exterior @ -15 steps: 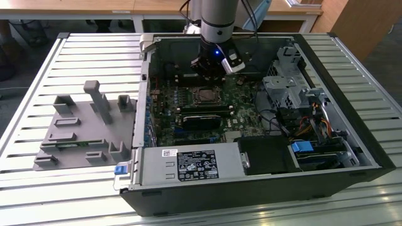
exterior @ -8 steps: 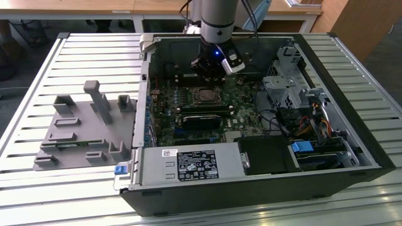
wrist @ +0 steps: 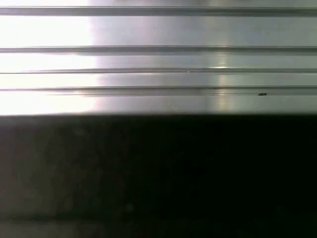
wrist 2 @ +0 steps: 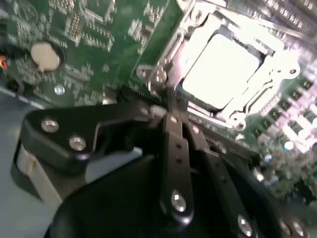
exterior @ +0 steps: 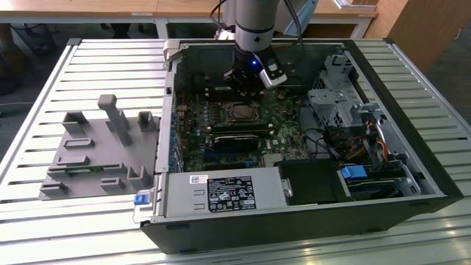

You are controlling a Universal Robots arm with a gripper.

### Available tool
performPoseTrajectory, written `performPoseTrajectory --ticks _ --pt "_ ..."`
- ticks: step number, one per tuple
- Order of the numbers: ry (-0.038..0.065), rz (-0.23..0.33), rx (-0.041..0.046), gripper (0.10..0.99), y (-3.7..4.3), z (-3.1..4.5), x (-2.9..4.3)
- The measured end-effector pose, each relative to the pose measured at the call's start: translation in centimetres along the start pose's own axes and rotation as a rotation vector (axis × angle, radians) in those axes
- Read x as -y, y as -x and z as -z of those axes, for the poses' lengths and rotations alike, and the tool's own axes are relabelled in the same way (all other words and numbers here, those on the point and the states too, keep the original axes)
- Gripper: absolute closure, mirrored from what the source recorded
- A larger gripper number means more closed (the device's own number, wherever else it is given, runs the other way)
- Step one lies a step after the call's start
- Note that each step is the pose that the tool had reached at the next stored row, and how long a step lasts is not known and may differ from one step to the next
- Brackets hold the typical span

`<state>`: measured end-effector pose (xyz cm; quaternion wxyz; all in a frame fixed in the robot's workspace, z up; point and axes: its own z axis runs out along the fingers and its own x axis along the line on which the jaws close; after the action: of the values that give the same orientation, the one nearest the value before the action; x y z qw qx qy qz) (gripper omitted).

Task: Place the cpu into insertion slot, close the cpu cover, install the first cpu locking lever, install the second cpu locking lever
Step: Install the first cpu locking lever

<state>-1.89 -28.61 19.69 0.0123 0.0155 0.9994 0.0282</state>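
An open desktop computer case (exterior: 368, 182) is seen lying on a slatted aluminium table (exterior: 110, 61), with the robot arm (exterior: 254, 22) reaching down into it over the green motherboard (exterior: 287, 124). The gripper (exterior: 243, 83) is held just above the board, at the far side of the insertion slot (exterior: 241, 112) as the exterior view shows it, and nothing is seen between its fingers. In the second wrist view the black fingers (wrist 2: 176, 148) are brought together to a narrow tip (wrist 2: 171, 101) just beside the socket's corner, so the hand reads as closed and empty. The cpu (wrist 2: 223, 69) is seated in the slot, its pale metal top glaring under the light, and the cpu cover (wrist 2: 250, 99) is lying flat around it as a silver frame. A round coin battery (wrist 2: 44, 55) is visible on the board well apart from the socket. A grey parts fixture (exterior: 96, 154) stands on the table at the exterior view's left, beside the case. The power supply (exterior: 220, 193) is set along the case's near edge. In the first wrist view, the table's slats (wrist: 158, 64) are shown above a dark band.
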Motion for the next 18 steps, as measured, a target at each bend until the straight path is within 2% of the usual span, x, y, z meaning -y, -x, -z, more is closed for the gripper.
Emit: performPoseTrajectory --ticks 5,10,18 --pt "0.000 0.000 0.0001 0.976 0.01 0.16 -0.01" --pt "0.000 0.000 0.0000 0.976 0.04 1.44 -0.08" --pt "-0.001 0.000 0.0000 0.976 0.06 1.50 0.16"
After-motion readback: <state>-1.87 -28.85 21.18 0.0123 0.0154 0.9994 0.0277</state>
